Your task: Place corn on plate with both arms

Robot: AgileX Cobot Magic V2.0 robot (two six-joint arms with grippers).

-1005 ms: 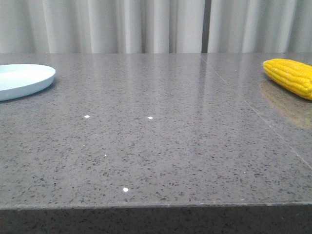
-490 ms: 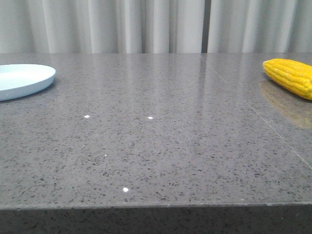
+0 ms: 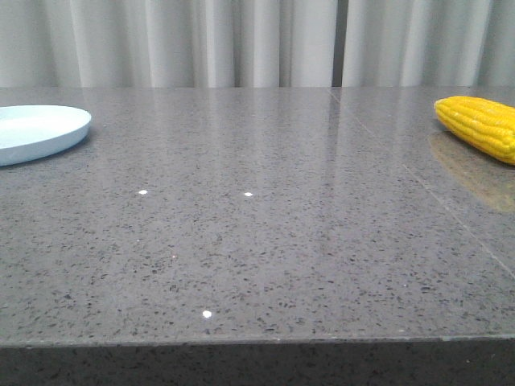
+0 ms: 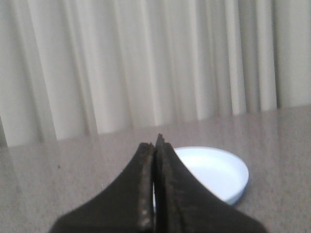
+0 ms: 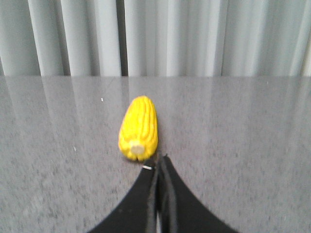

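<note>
Far left on the tabletop (image 3: pixel 265 241), the plate (image 3: pixel 40 129) sits cut off by the edge of the front view, only its right part showing. From there a wide stretch of bare grey speckled stone runs across to the right edge, where the corn (image 3: pixel 481 125) lies, also partly cut off, well apart from the plate. The near edge of the tabletop crosses the bottom of that view; pale pleated curtains (image 3: pixel 241 40) hang behind the far edge.

No arm appears in the front view. The left wrist view shows the whole round plate, shallow, glossy, pale blue-white with a low rim, lying just beyond the left claw (image 4: pixel 154 145), whose two black tapering fingers are pressed together with nothing between them. The right wrist view shows the corn end-on, flat paler end nearest, rows of bright yellow kernels running away toward the curtains; the right claw (image 5: pixel 159 162) is likewise clenched empty, its tips just short of the cob, with a faint slit between the fingers lower down. The polished stone throws a dull reflection beneath the corn.
</note>
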